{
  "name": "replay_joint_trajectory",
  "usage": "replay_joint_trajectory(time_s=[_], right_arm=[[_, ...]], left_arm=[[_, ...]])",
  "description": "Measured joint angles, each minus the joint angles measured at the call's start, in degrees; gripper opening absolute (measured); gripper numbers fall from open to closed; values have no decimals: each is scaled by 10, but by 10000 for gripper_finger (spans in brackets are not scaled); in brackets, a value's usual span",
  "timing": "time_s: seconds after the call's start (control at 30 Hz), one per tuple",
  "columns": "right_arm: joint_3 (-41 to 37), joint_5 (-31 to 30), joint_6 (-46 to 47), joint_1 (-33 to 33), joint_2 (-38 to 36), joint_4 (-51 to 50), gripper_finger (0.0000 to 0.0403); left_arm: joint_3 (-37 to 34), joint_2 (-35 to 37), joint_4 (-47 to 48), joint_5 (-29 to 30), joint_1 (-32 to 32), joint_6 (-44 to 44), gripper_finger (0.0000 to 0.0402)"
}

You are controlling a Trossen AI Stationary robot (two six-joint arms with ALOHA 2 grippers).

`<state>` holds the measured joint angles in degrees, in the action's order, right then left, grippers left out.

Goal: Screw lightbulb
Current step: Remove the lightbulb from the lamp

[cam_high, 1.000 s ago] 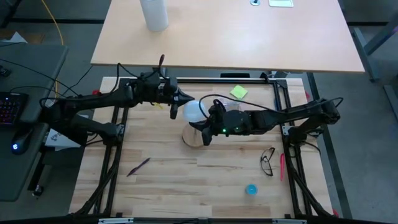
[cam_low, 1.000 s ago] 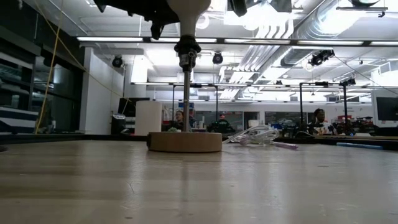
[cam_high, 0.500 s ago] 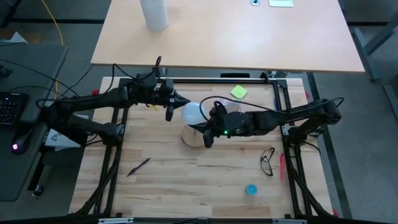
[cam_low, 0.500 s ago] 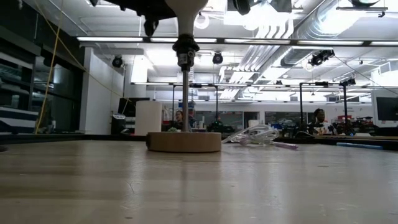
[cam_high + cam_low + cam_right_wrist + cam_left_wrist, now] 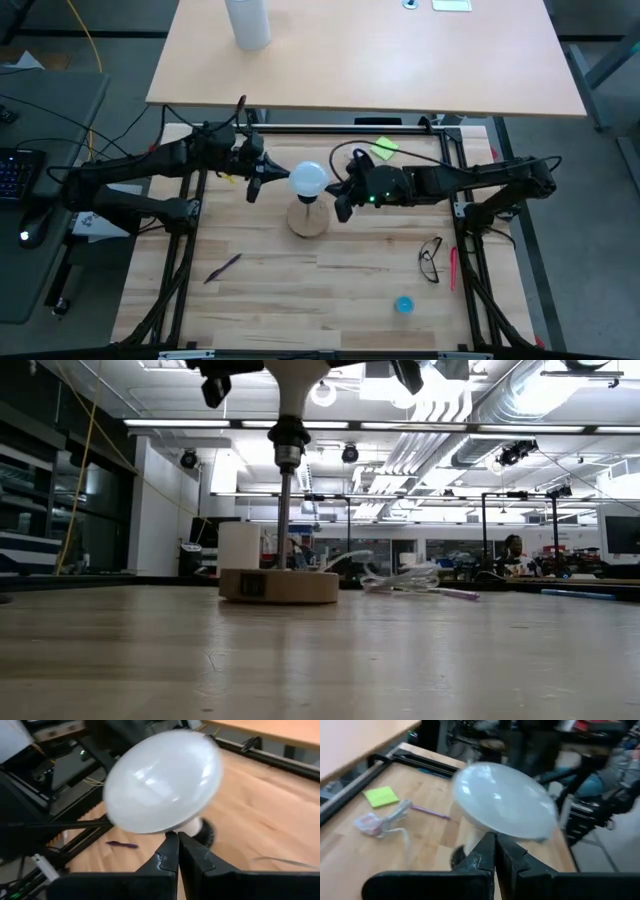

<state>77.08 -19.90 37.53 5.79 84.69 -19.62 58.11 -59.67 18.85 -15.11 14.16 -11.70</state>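
Wooden table [image 5: 330, 280], lightbulb [image 5: 308, 180] between left hand [image 5: 254, 187] and right hand [image 5: 341, 207], both pinched together, untouching.

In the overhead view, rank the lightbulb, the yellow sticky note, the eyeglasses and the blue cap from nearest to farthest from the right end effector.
1. Lightbulb: just beside the shut right end effector, toward the left arm.
2. Yellow sticky note: near the table's back edge.
3. Eyeglasses: toward the front right.
4. Blue cap: near the front edge, farthest.
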Motion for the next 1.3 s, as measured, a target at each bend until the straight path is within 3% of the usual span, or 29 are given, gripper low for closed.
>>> replay_joint_trajectory(time_s=[0.23, 0.43, 0.53, 0.6, 1.03, 1.17, 1.3], right_arm=[[0, 3, -20, -22, -27, -47, 0], [0, 36, -30, -25, -47, -77, 0], [0, 79, -31, -11, -49, -88, 0], [0, 97, -30, 5, -44, -93, 0], [0, 115, -59, 35, 29, 114, 0], [0, 101, -56, 31, 32, 121, 0], [0, 84, -64, 32, 28, 115, 0]], left_arm=[[0, 40, 44, 7, -36, -12, 0], [1, 71, 112, 137, -55, -12, 0], [-1, 70, 105, 216, -51, -10, 0], [-3, 61, 85, 237, -42, 6, 0], [-3, -70, -113, 111, 8, 28, 0], [-3, -84, -134, 68, 6, 2, 0], [-3, -79, -129, 62, -1, -7, 0]])
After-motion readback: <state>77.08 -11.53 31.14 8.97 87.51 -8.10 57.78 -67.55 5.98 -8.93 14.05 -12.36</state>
